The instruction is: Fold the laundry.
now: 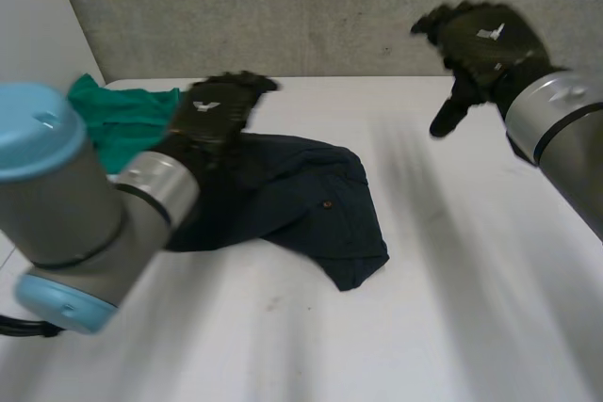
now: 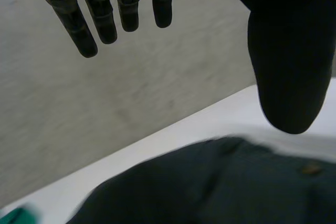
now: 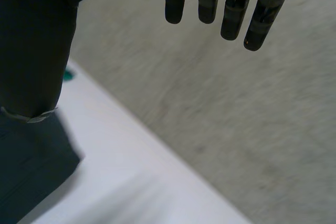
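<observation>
You're looking down on a white table (image 1: 452,308) w/ a grey concrete wall (image 1: 330,7) behind it. A dark navy garment (image 1: 292,195) lies crumpled at the table's centre-left, its bulk spreading toward the middle.

A green cloth (image 1: 113,120) is bunched at the far left corner, just beside the garment's left end.

Your left hand (image 1: 215,105) sits over the garment's far-left part, near the green cloth. In the left wrist view its fingers (image 2: 105,19) are straight and spread, thumb (image 2: 289,66) held wide, nothing gripped. The garment (image 2: 210,187) lies below the palm, and the fingertips reach past its far edge toward the wall. The palm doesn't touch the fabric.

Your right hand (image 1: 480,44) is raised at the far right, well apart from the garment. In the right wrist view its fingers (image 3: 210,3) hang straight, slightly apart, holding nothing. A corner of the garment (image 3: 26,171) shows beyond the thumb (image 3: 37,51), away from the fingertips.

A small button (image 1: 327,203) shows on the garment's right half, also seen near the left thumb (image 2: 311,169).
</observation>
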Controlling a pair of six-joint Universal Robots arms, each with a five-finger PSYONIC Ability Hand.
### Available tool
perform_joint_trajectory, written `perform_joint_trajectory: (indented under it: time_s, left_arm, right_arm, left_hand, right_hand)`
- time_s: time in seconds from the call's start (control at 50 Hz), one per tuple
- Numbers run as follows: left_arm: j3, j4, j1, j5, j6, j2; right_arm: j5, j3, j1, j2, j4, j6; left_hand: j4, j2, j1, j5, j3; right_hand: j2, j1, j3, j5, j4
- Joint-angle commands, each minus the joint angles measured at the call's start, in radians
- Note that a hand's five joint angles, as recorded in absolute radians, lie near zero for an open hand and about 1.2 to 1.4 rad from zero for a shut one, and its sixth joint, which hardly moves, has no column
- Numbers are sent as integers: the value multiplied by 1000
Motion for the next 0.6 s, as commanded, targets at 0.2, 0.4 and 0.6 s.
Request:
perform_joint_trajectory:
  time_s: [0.2, 0.4, 0.6]
  left_arm:
    - [-205, -24, 300, -8, 161, 1]
    - [-133, 56, 356, 6, 224, -160]
    - [-116, 56, 339, 6, 223, -195]
  right_arm:
    - [-86, -151, 85, 340, 150, 71]
    - [-89, -475, 85, 632, 133, 226]
    - [-137, -830, 84, 874, 171, 257]
  left_hand:
    - [29, 27, 22, 33, 21]
    - [152, 150, 145, 156, 144]
    - [698, 695, 690, 701, 689]
  right_hand:
    - [-47, -22, -41, -68, -60]
    - [10, 35, 16, -11, -3]
    - [66, 90, 72, 45, 52]
